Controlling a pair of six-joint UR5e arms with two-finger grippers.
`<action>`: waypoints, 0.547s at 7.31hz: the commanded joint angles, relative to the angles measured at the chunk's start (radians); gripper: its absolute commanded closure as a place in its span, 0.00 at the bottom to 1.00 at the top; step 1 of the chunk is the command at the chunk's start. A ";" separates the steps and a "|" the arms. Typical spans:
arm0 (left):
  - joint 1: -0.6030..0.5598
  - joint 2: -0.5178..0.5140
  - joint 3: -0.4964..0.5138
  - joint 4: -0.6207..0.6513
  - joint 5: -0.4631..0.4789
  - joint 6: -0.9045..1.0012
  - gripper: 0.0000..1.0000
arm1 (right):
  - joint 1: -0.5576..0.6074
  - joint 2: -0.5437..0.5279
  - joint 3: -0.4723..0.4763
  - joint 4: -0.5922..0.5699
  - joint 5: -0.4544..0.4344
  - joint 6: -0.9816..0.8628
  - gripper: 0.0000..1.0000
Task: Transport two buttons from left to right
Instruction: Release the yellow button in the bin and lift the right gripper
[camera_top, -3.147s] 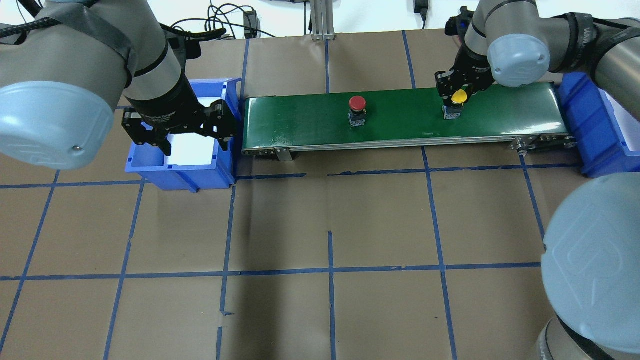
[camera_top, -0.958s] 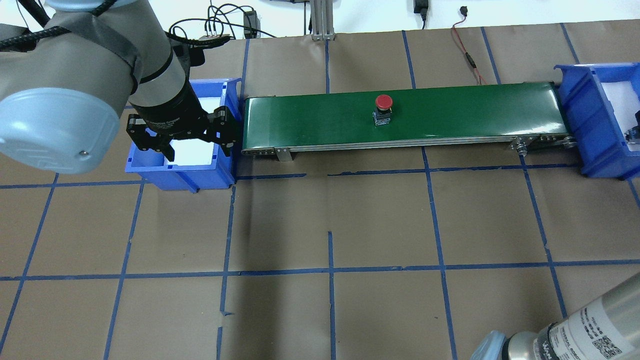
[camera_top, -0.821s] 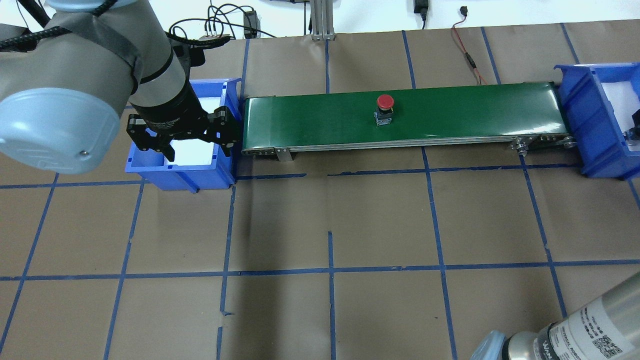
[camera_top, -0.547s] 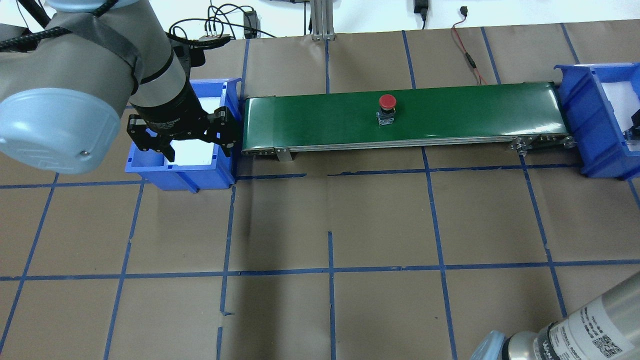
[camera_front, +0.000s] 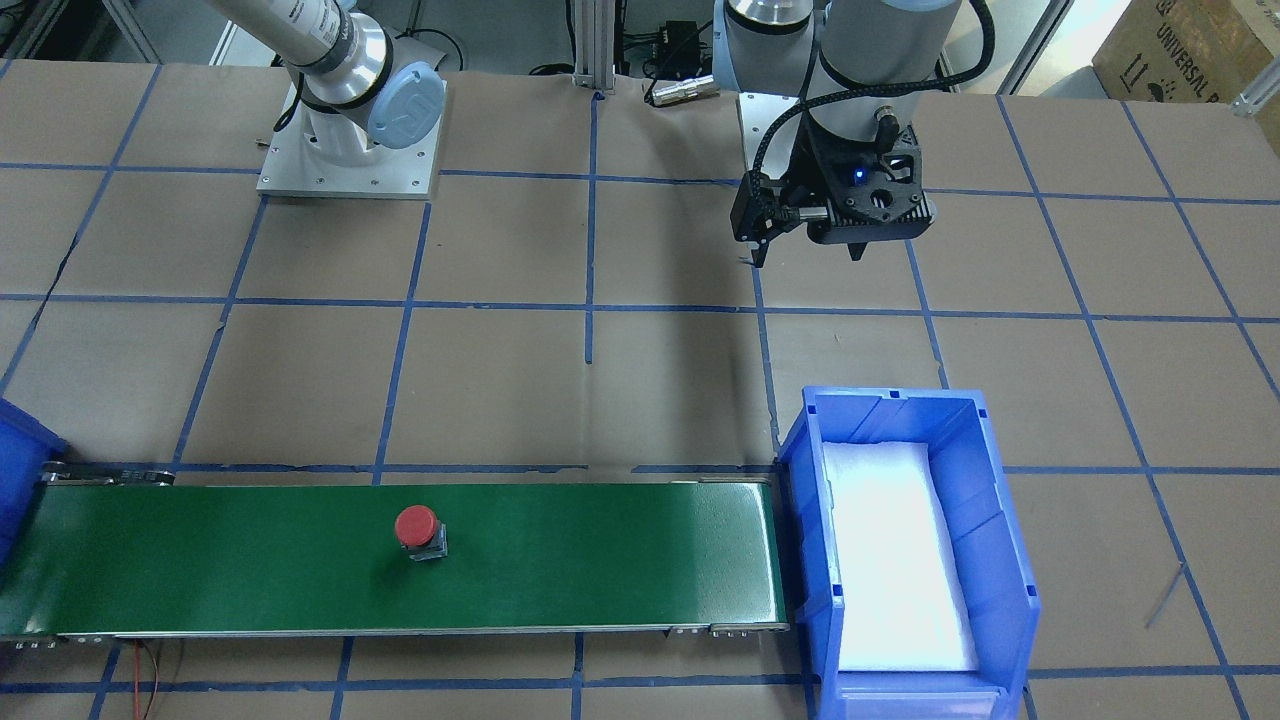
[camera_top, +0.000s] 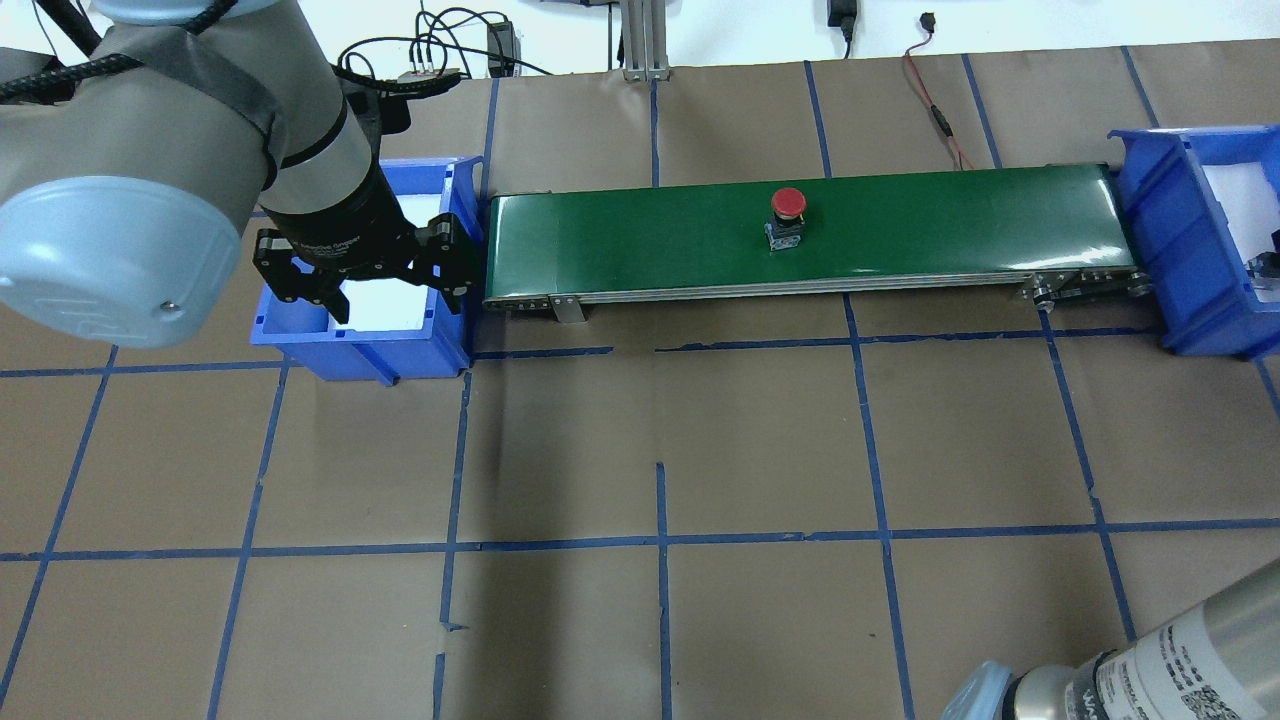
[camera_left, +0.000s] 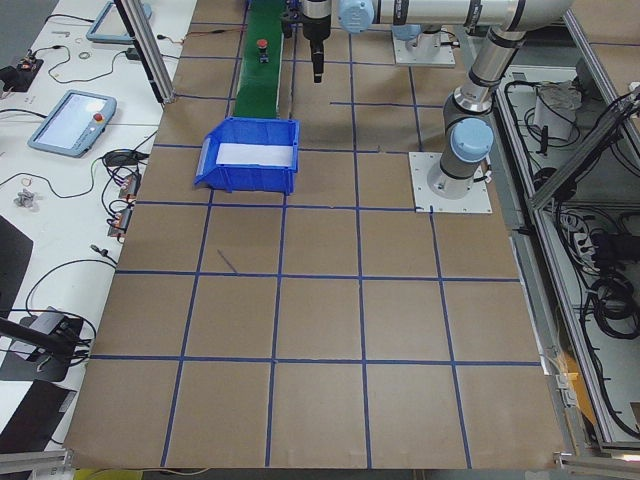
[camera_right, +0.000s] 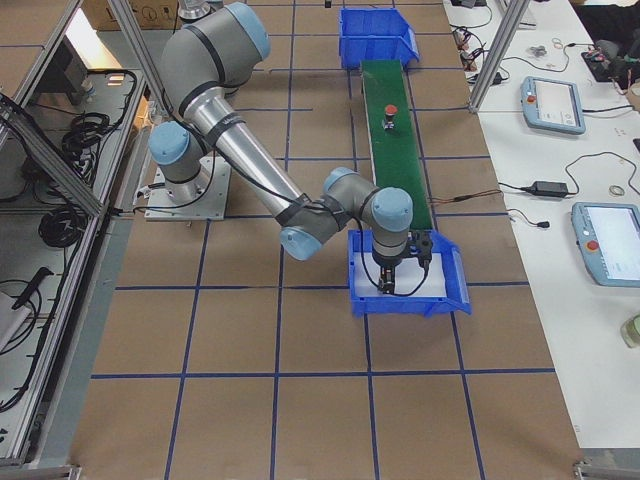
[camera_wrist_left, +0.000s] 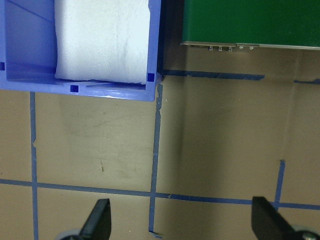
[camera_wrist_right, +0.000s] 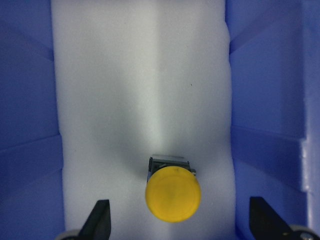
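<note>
- Front-facing view: I am seeing the red button riding upright on the green conveyor belt, about mid-belt, well apart from the left bin, which is showing only white foam. The left gripper is hanging above bare paper, near that bin.
- Overhead view: the left gripper is hovering near the left bin, jaws spread wide, holding nothing. The right bin is sitting at the belt's far end; the red button is lying between the 2 bins.
- Right-side view: the right gripper is reaching down into the right bin.
- Right wrist view: the yellow button is resting on the foam between wide-open fingers, which are not touching it. I am judging button 1 of 2 as delivered.
- Left wrist view: jaws wide, empty.
- Judgement: the step in hand is releasing the yellow button. Next, the right arm is needing to lift clear and meet the red button on the belt.
</note>
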 joint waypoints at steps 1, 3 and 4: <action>0.000 0.000 0.001 0.000 0.000 0.000 0.00 | 0.000 -0.135 0.017 0.085 -0.033 -0.016 0.00; 0.000 0.000 0.001 0.000 0.000 0.000 0.00 | 0.053 -0.248 0.046 0.194 -0.035 -0.006 0.00; 0.000 0.000 0.001 0.000 0.002 0.000 0.00 | 0.136 -0.264 0.066 0.192 -0.037 0.005 0.00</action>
